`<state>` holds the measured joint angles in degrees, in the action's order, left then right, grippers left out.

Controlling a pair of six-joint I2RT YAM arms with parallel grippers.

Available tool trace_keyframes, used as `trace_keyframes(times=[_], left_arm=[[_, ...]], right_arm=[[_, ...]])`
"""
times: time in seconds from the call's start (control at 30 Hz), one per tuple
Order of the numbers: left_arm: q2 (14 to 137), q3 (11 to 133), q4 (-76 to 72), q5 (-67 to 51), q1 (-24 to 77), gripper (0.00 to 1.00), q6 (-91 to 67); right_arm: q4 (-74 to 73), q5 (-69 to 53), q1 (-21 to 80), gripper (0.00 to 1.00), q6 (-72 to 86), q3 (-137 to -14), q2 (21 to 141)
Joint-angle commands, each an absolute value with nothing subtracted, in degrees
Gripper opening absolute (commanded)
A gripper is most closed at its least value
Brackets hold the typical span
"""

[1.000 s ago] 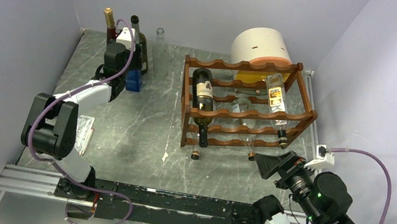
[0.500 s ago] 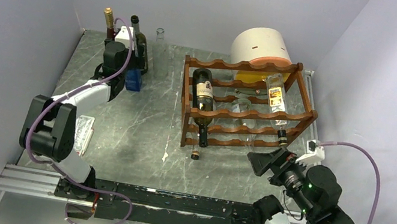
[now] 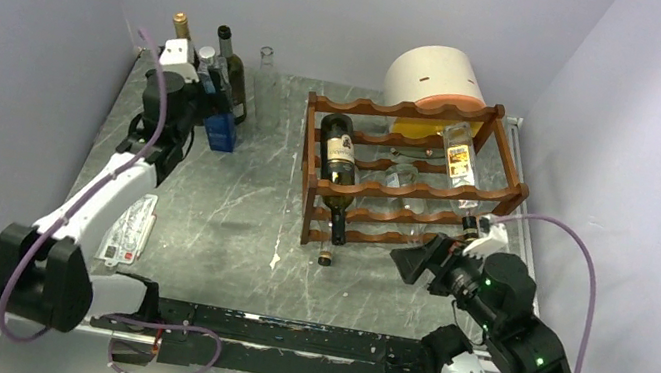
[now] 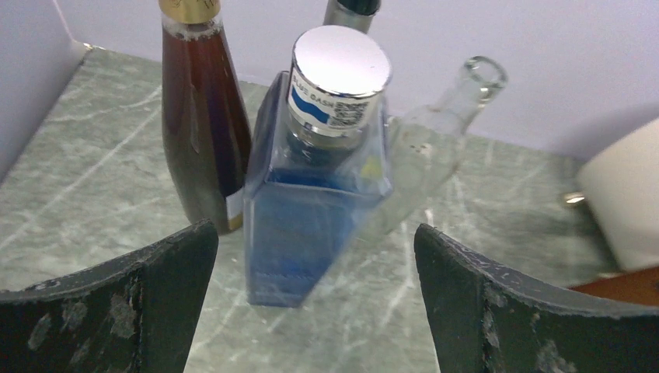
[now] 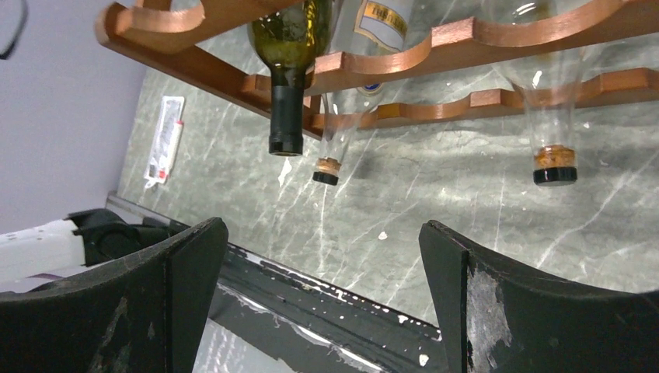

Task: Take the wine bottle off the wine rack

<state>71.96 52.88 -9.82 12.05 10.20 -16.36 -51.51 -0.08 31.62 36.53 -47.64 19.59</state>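
The left arm point(image 3: 108, 190) and right arm point(image 3: 513, 313) had white links and bulky black joints, each trailing a purple cable point(image 3: 544, 218). Black fingers point(image 4: 116, 311) looked scuffed, pale-flecked.

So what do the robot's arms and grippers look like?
The left arm and right arm have white links and bulky black joints, each trailing a purple cable. Green lights dot the right arm's joints. The fingers are black, wedge-shaped, flecked with pale scuffs.

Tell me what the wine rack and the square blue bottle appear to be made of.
Wine rack: probably wood, reddish-brown stained, satin sheen along its scalloped rails. Blue bottle: apparently clear glass, blue-tinted, see-through; its cap looks like shiny metal, though plated plastic is possible.
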Motion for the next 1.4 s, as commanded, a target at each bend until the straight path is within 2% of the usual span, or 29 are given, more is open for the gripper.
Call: trace_keyframes(times=[0.0,0.2,0.4,0.67,0.87,1.03,1.13,1.23,1.37], left_arm=[[64.0,50.0,-1.7,5.5,10.0,1.00,-24.7],[51.4,47.0,15.0,-4.2,10.1,1.00,-32.2],[40.3,43.9,26.0,-4.8,10.1,1.00,-34.0],[35.1,39.7,25.6,-17.5,10.1,0.98,-30.9],[35.9,38.7,25.3,-18.7,10.1,0.96,-31.2],[36.6,38.9,26.0,-18.1,10.1,0.96,-30.2],[36.1,38.4,25.4,-18.8,10.1,0.96,-30.1],[35.6,37.9,24.7,-19.0,10.1,0.95,-30.3],[35.5,37.7,24.4,-19.0,10.1,0.95,-30.2]], right_arm=[[-42.3,-4.7,32.0,1.00,32.9,-43.9,22.0],[-36.0,-8.8,31.9,0.96,33.8,-38.3,25.2],[-29.5,-13.3,32.0,0.96,37.9,-31.1,25.3],[-19.3,-14.4,32.8,0.92,42.0,-25.3,27.5],[-8.4,-12.1,35.5,0.89,44.3,-21.4,29.9],[-1.6,-5.4,42.0,0.88,44.8,-20.3,34.6],[1.8,-1.6,45.5,0.79,45.0,-20.8,38.5],[2.9,4.1,48.7,0.78,44.5,-21.4,40.5],[8.3,4.9,49.5,0.71,45.0,-20.2,42.7]])
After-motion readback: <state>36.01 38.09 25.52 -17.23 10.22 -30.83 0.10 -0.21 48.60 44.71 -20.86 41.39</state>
